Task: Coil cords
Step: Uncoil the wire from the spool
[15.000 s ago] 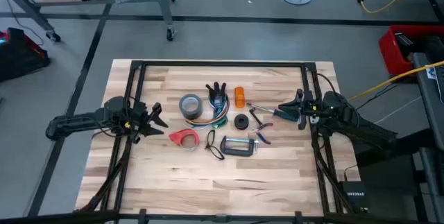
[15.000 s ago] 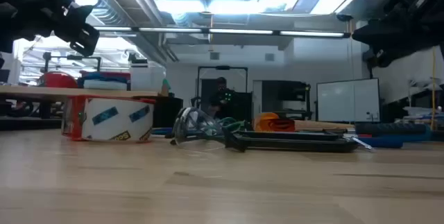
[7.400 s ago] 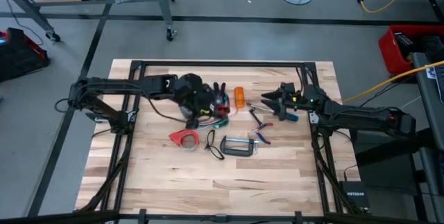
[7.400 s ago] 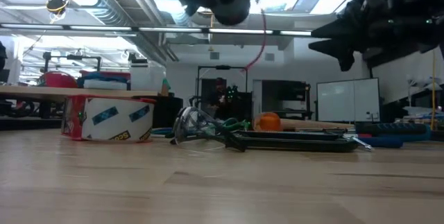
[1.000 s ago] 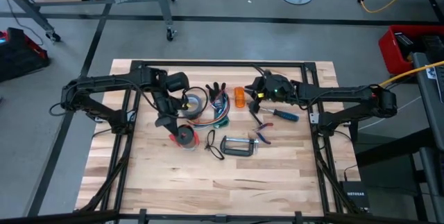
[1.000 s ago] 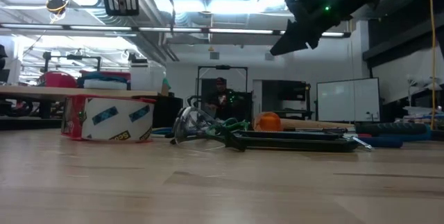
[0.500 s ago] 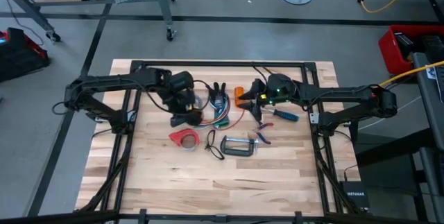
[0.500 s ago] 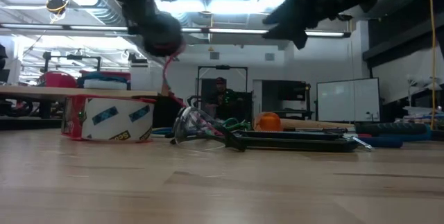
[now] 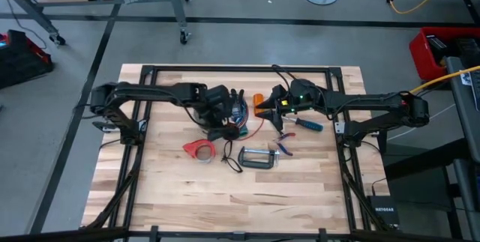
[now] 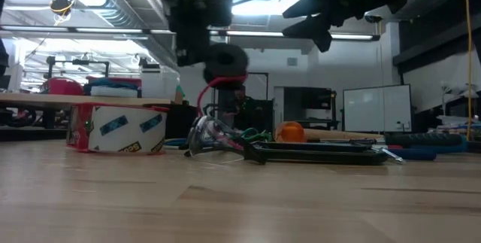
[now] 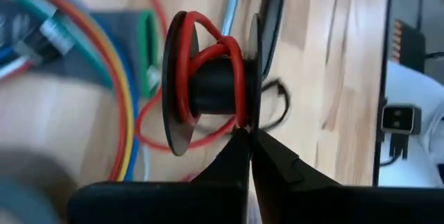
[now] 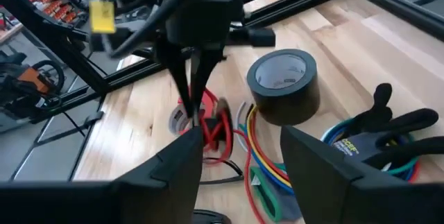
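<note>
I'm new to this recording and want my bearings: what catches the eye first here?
The small black spool wound with red cord, pinched by its rim in the left gripper above the table's middle. Under it lies the bunch of red, green, blue and yellow cords beside the grey roll of tape. The right gripper hangs open close by, facing them.

Bright ceiling lights glare in the low view (arms silhouetted); the left wrist view is soft with blur behind the spool.
</note>
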{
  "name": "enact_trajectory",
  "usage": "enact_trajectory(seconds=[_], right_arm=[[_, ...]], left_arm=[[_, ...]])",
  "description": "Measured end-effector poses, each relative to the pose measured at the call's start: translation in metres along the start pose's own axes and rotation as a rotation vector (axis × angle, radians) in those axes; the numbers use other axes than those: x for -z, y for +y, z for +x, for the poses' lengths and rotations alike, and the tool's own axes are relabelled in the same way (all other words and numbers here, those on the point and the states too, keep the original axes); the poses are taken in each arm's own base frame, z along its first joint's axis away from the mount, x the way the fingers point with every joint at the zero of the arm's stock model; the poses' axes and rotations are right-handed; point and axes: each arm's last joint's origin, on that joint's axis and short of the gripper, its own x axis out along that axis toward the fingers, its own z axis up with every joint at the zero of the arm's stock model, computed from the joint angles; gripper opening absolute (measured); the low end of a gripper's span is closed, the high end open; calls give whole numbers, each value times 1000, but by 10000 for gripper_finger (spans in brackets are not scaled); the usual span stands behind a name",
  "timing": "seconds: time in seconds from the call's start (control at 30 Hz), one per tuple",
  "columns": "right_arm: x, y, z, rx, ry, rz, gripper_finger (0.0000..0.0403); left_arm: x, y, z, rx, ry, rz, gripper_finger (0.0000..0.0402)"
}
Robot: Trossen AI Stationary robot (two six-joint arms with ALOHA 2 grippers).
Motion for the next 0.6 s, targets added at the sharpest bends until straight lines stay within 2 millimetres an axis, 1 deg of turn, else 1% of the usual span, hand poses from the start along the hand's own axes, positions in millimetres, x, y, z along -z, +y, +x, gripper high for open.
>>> enact_trajectory(seconds=[0.1, 0.2, 0.37, 0.5, 0.6], right_arm=[[2, 0, 0, 3, 21, 7, 198], [6, -1, 0, -23, 73, 21, 198], [9, 1, 1, -81, 106, 29, 198], [13, 3, 10, -118, 123, 23, 198], [18, 8, 18, -163, 150, 16, 198]], left_arm=[[-8, -2, 7, 16, -45, 19, 0], [-15, -4, 6, 23, -89, 55, 0], [-27, -6, 0, 33, -183, 117, 0], [-33, -7, -1, 43, -243, 147, 0], [-32, -8, -1, 39, -236, 149, 0]])
